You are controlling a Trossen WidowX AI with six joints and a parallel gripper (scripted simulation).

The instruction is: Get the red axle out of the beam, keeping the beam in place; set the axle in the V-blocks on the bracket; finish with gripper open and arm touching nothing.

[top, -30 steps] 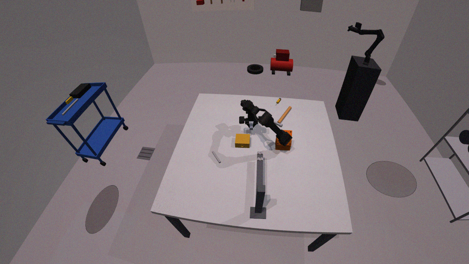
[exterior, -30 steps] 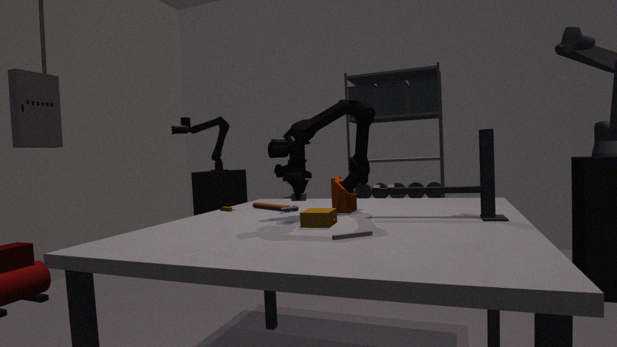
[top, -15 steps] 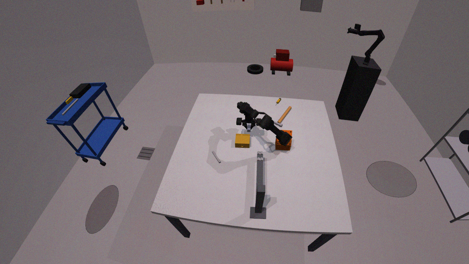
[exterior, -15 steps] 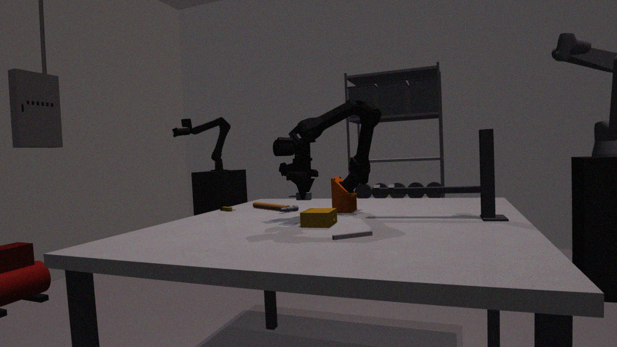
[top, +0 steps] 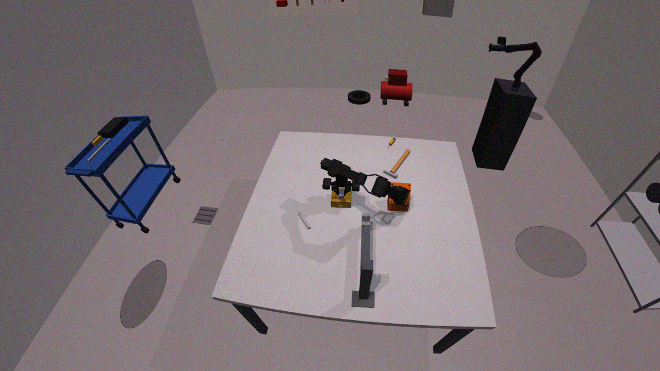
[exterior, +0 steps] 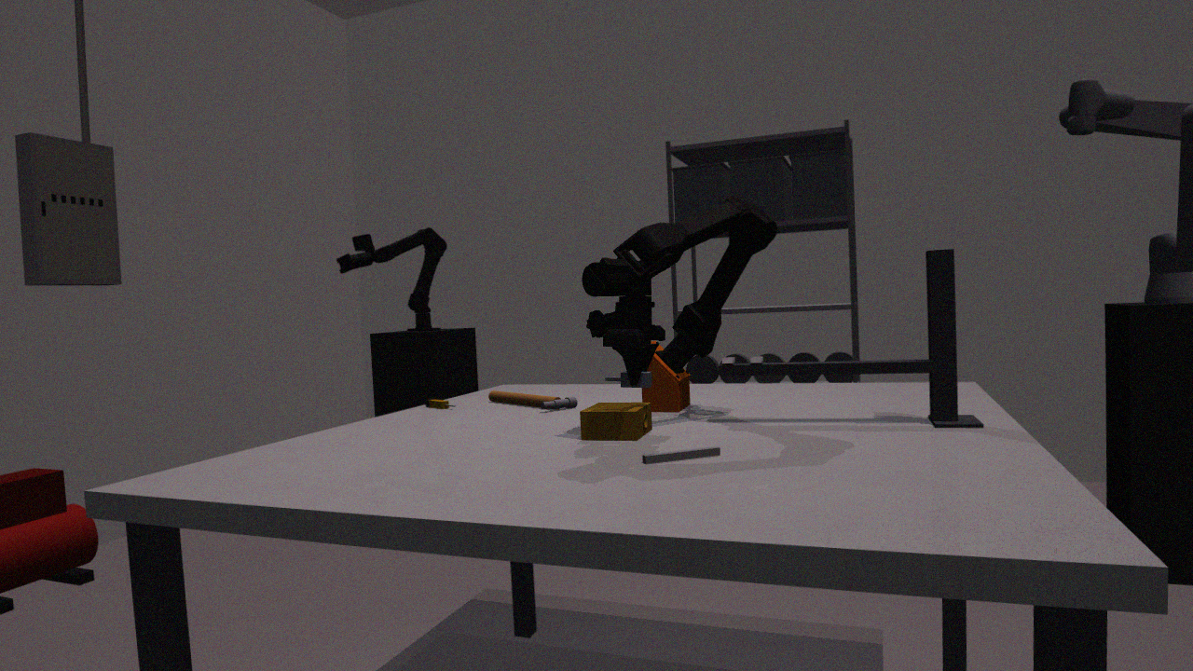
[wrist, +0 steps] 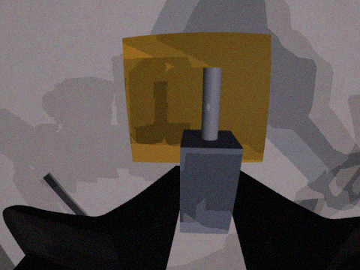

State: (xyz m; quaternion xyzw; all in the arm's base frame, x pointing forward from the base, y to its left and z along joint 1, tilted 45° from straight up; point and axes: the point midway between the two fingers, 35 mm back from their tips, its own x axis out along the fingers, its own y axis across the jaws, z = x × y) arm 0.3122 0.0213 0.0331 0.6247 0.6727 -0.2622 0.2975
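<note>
The yellow beam (top: 341,202) (exterior: 613,421) (wrist: 240,56) lies on the table left of the arm's orange base (top: 400,197) (exterior: 669,389). The red axle does not show in any view. My gripper (top: 341,187) (exterior: 637,376) (wrist: 205,173) is shut on a grey-blue block tool (wrist: 210,180) with a grey pin (wrist: 211,101) pointing sideways. It hangs just above the beam's top. The dark bracket (top: 366,251) (exterior: 834,366) reaches from its post (exterior: 942,334) toward the base, and its notched end (top: 365,221) is bare.
A loose grey rod (top: 303,220) (exterior: 680,455) (wrist: 61,195) lies left of the beam. A hammer (top: 399,162) (exterior: 529,399) and a small yellow screwdriver (top: 391,141) (exterior: 437,403) lie at the table's far side. A blue cart (top: 115,166) stands off the table.
</note>
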